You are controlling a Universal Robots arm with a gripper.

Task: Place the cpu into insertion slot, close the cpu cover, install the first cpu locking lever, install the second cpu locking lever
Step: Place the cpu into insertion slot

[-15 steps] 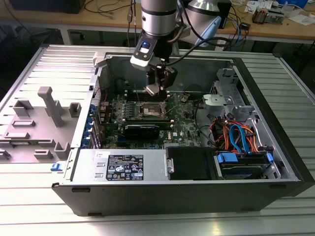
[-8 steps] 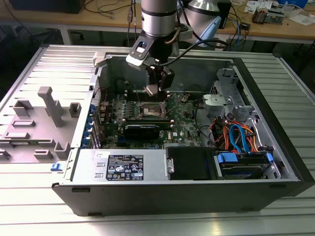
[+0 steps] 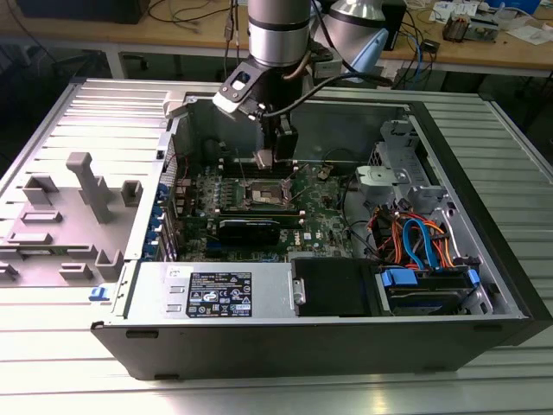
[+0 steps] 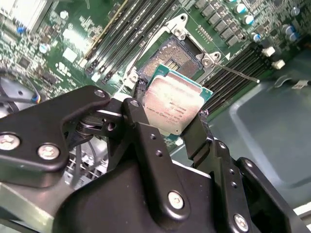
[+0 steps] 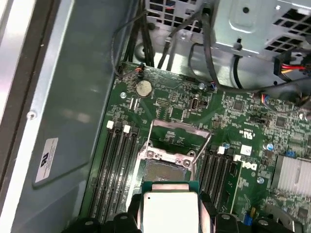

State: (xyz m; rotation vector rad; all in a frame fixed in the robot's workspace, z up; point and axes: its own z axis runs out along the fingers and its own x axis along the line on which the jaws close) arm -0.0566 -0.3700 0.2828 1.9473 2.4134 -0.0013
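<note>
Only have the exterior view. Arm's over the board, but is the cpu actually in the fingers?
Observer: Yes. In the second wrist view the gripper holds the cpu by two opposite edges between its fingers.
Operator: Socket empty?
Observer: Yes. The insertion slot has nothing seated in it.
Operator: Cover out of the way?
Observer: In the first wrist view the cpu cover stands tilted up, open, off the slot.

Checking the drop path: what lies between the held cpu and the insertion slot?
Nothing: in the first wrist view the stretch from cpu to insertion slot is bare; the cpu cover stands tipped up beyond.
</note>
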